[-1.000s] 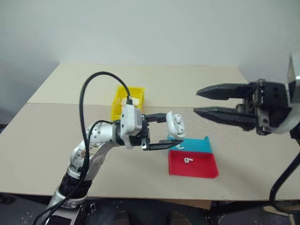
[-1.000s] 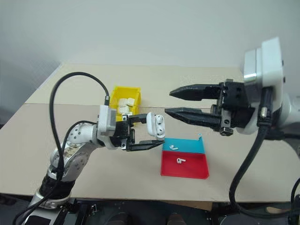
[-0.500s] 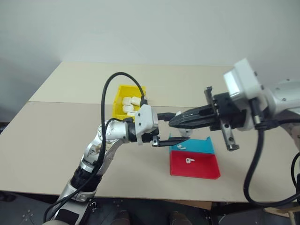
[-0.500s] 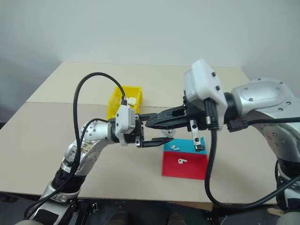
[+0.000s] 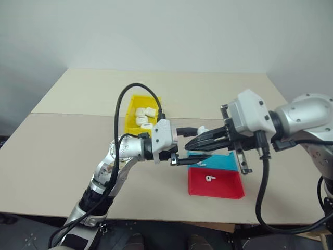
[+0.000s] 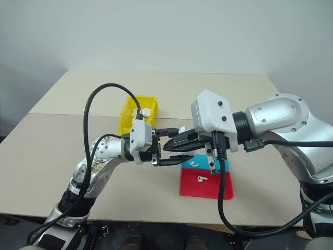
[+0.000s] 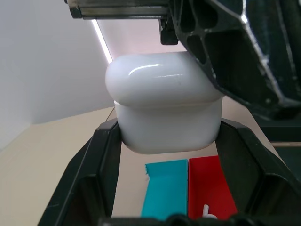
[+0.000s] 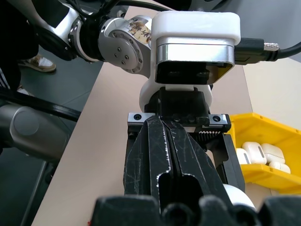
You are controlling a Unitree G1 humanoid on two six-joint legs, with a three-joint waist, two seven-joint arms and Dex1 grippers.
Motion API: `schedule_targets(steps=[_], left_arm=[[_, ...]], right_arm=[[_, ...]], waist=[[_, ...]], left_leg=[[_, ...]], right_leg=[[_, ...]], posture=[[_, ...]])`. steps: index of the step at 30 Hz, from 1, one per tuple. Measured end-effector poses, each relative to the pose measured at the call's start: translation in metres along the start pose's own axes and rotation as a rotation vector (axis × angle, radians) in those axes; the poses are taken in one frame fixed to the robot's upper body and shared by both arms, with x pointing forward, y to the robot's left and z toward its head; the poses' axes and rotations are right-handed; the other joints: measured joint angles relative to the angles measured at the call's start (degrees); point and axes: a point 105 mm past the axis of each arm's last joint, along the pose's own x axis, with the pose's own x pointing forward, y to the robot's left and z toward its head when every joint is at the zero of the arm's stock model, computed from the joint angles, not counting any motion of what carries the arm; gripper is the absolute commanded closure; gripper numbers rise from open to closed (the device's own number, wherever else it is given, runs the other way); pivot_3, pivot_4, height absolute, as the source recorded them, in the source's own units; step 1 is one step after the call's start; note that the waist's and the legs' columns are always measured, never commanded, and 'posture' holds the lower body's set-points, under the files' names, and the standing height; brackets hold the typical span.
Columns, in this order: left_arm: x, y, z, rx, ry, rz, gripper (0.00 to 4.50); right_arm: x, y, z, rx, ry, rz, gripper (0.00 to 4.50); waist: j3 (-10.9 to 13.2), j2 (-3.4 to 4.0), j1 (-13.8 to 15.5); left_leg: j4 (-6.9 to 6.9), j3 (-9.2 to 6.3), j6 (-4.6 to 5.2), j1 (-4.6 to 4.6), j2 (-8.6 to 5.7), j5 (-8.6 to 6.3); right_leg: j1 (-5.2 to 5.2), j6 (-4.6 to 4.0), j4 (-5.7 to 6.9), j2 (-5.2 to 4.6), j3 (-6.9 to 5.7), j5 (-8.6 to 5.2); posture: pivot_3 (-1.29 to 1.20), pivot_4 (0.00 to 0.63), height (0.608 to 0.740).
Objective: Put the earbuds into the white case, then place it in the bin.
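Left eye view: broad beige table (image 5: pixel 62 140), largest thing in sight. Toward its far middle, the bin (image 5: pixel 133 112), bright yellow, upright walls, several white cases lying inside. Nearer the front and to the right, shallow blue tray (image 5: pixel 223 162) and shallow red tray (image 5: pixel 223 186), side by side and touching, blue behind, red in front. One of the earbuds (image 5: pixel 210 178) lying in the red tray; another (image 6: pixel 193 163) in the blue tray, partly hidden by the grippers.

Above the table, between bin and trays, left gripper (image 5: pixel 190 146) reaching level toward the right, black cable looping over its wrist. Pinched between its two fingers, the white case (image 7: pixel 164 101), held off the table, lid seam visible across its glossy body and looking closed in the left wrist view. Well apart from the bin.

Right gripper (image 5: pixel 200 144) coming in from the right, angled slightly down, fingers pressed together into one dark wedge, seen plainly in the right wrist view. Tip right against the case, between the left gripper's fingers; whether truly touching, cannot tell. Nothing visibly held by it.
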Motion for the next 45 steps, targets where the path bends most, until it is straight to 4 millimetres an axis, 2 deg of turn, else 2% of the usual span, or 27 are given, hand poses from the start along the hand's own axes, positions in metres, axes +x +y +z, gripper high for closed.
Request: schedule_targets(steps=[8,13,17,19,21,24,28,30,32,36,41,45], left_arm=[[-0.003,0.002,0.005,-0.003,-0.031,0.014,1.75],[-0.007,0.006,0.012,0.028,-0.067,0.031,1.75],[-0.017,0.012,0.015,0.036,-0.083,0.083,1.75],[-0.022,0.019,0.012,0.022,-0.058,0.138,1.75],[-0.034,0.039,0.005,0.024,0.024,0.294,1.75],[-0.050,0.074,-0.006,0.027,0.167,0.523,1.75],[-0.070,0.123,-0.007,0.117,0.318,0.814,1.75],[-0.078,0.138,-0.015,0.140,0.389,0.906,1.75],[-0.083,0.147,-0.032,0.140,0.470,0.965,1.75],[-0.090,0.156,-0.068,0.112,0.623,1.042,1.75],[-0.095,0.159,-0.091,0.065,0.714,1.088,1.75],[-0.096,0.154,-0.102,0.003,0.745,1.056,0.45]], right_arm=[[-0.012,-0.008,-0.003,-0.005,0.028,-0.062,4.47],[-0.022,-0.016,0.004,-0.037,0.008,-0.128,4.47],[-0.046,-0.030,0.017,-0.036,-0.097,-0.286,4.47],[-0.055,-0.034,0.018,-0.024,-0.110,-0.363,4.47],[-0.062,-0.033,0.001,0.048,-0.089,-0.466,4.47],[-0.062,-0.024,-0.027,0.166,-0.058,-0.520,4.47],[-0.056,-0.014,-0.037,0.215,-0.056,-0.548,4.47],[-0.059,-0.015,-0.036,0.229,-0.076,-0.578,4.47],[-0.059,-0.015,-0.039,0.244,-0.079,-0.612,4.47],[-0.057,-0.015,-0.046,0.280,-0.065,-0.629,4.47],[-0.053,-0.008,-0.054,0.308,-0.038,-0.620,4.47],[-0.054,-0.007,-0.056,0.312,-0.020,-0.617,4.50]], waist=[[0.00,0.01,-0.04],[0.00,0.01,0.00],[0.00,0.01,0.02],[-0.01,0.00,0.00],[-0.02,-0.02,0.09],[-0.01,-0.03,0.45],[-0.01,-0.02,0.66],[-0.01,-0.02,0.56],[-0.01,-0.02,0.71],[-0.01,-0.03,0.87],[-0.01,-0.03,0.96],[-0.01,-0.03,1.01]], left_leg=[[0.00,0.01,0.00,0.01,0.00,0.00],[0.01,0.01,0.00,0.02,-0.01,0.00],[0.00,0.01,0.00,0.01,0.00,0.00],[0.00,-0.01,0.00,0.01,0.00,0.00],[0.01,-0.04,0.00,0.04,-0.01,0.00],[0.03,-0.07,0.00,0.03,-0.06,0.01],[0.03,-0.07,0.00,0.02,-0.12,0.01],[0.02,-0.07,0.00,0.02,-0.12,0.01],[0.02,-0.08,0.00,0.01,-0.11,0.01],[0.02,-0.07,0.00,-0.05,-0.14,0.01],[0.01,-0.06,0.00,-0.09,-0.13,0.01],[0.01,-0.06,-0.02,-0.09,-0.13,0.02]], right_leg=[[0.00,0.00,0.01,0.00,0.00,0.00],[0.02,0.00,0.01,-0.01,0.00,0.00],[0.02,0.00,0.01,-0.01,0.00,0.01],[0.03,0.00,0.01,0.00,-0.01,0.01],[0.09,0.02,0.01,-0.02,-0.02,0.02],[0.10,0.08,0.02,-0.02,-0.02,0.06],[0.07,0.11,-0.01,-0.03,0.02,0.08],[0.06,0.10,-0.01,-0.03,0.02,0.08],[0.04,0.10,-0.01,-0.02,-0.01,0.08],[0.01,0.10,-0.01,-0.03,0.00,0.08],[-0.03,0.10,-0.03,-0.03,0.01,0.08],[-0.03,0.10,-0.01,-0.03,0.00,0.08]], posture=[[0.00,0.150,0.740],[0.00,0.150,0.740],[0.00,0.150,0.740],[0.00,0.150,0.740],[0.00,0.150,0.740],[0.00,0.150,0.740],[0.00,0.150,0.740],[0.00,0.150,0.740],[0.00,0.150,0.740],[0.00,0.150,0.740],[0.00,0.150,0.740],[0.00,0.150,0.740]])
